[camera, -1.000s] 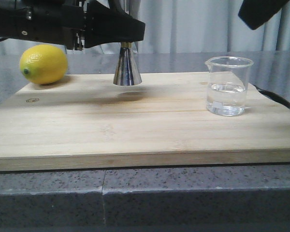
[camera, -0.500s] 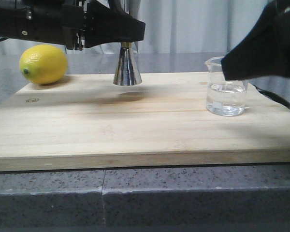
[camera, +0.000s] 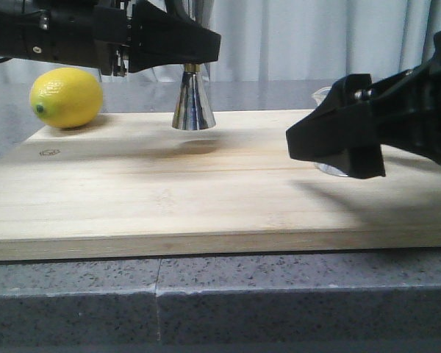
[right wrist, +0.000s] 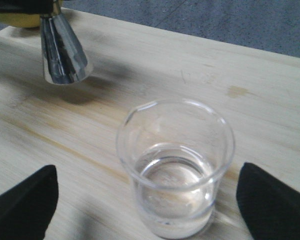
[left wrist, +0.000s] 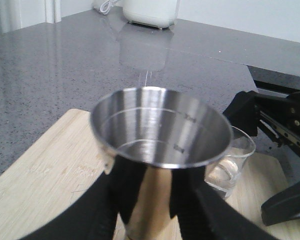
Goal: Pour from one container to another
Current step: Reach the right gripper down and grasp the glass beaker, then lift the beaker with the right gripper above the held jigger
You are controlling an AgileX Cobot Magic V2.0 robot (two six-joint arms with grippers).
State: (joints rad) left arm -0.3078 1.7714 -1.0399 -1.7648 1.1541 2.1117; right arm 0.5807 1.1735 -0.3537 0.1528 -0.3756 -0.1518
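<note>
The steel jigger [camera: 194, 103] hangs just above the wooden board [camera: 169, 191], its shadow below it. My left gripper [camera: 198, 51] is shut on its upper cone; in the left wrist view the black fingers [left wrist: 135, 185] clamp the jigger [left wrist: 160, 130] below its open, empty-looking cup. The glass beaker [right wrist: 175, 165] stands upright on the board's right side, part full of clear liquid. My right gripper [right wrist: 150, 200] is open, one finger on each side of the beaker and apart from it. In the front view the right gripper [camera: 338, 147] hides most of the beaker [camera: 322, 93].
A yellow lemon [camera: 66, 97] lies at the board's back left corner. The board rests on a grey speckled counter [camera: 206, 294]. A white appliance [left wrist: 150, 10] stands far back on the counter.
My right gripper came down from the upper right and now stands open around the beaker, covering it in the front view. The left gripper and jigger have not moved.
</note>
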